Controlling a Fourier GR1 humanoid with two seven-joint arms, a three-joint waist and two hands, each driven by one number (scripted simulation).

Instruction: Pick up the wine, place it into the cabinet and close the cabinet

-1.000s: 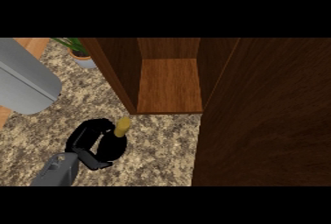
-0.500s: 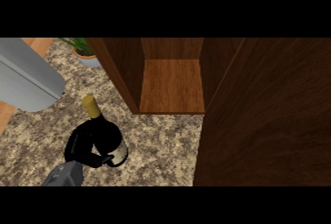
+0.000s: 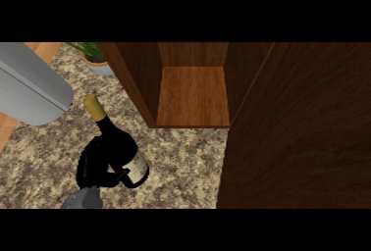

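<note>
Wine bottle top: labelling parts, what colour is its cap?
Yellow-gold cap on the dark wine bottle, head view.

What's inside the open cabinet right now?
The cabinet shows only its bare wooden shelf. The open door covers whatever lies to its right. The wine bottle is outside.

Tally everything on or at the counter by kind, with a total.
Wine bottle: 1
Potted plant: 1
Open wooden cabinet: 1
Grey rounded appliance: 1
Robot hand, curled round the bottle: 1
Total: 5
</note>
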